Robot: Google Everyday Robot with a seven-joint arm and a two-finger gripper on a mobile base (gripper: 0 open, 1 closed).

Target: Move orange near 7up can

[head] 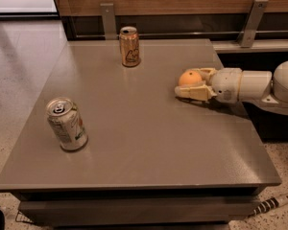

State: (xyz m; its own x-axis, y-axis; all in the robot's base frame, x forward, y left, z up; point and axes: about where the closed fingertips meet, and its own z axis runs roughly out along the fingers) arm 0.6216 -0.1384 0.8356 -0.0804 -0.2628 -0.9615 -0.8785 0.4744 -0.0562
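The orange [189, 77] rests on the grey table [149, 143], right of centre. My gripper [188, 83] reaches in from the right and is closing around the orange. Its near finger [194, 92] lies against the fruit's front side. The far finger [207, 72] shows behind the fruit. The 7up can [67, 124], silvery-white with green and red markings, stands upright near the table's front left corner, far from the orange.
A tan-gold can [129, 46] stands upright at the back of the table. A wooden wall with metal brackets [252, 23] runs behind the table. My white arm [259, 85] hangs over the table's right edge. A striped cable [271, 205] lies on the floor at lower right.
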